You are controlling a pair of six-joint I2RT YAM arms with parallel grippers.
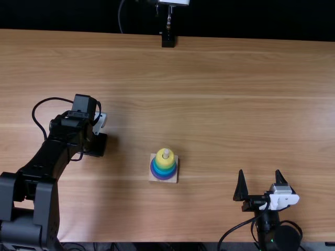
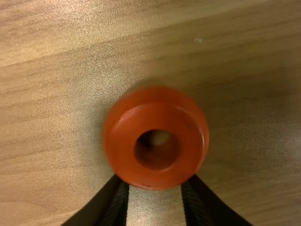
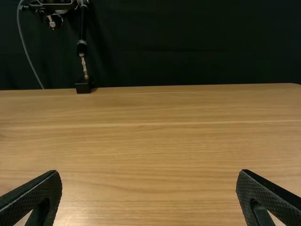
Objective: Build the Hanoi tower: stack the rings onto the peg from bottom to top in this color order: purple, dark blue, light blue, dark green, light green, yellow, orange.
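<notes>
Yellow-topped ring stack (image 1: 164,168) on the upright peg (image 1: 166,153); orange ring (image 2: 157,113) apart, between the left fingers (image 2: 114,202)

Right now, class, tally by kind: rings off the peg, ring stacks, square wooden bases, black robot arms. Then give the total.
Orange round ring off the peg: 1
Multicoloured ring stack: 1
Square wooden base: 1
Black robot arms (left arm, right arm): 2
Total: 5

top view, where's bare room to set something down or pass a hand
The widest bare patch of table runs from beyond the ring stack to the far edge; another separates the stack and right gripper. A narrower strip separates the stack from the left arm. It's crowded around the left gripper, by the orange ring.
</notes>
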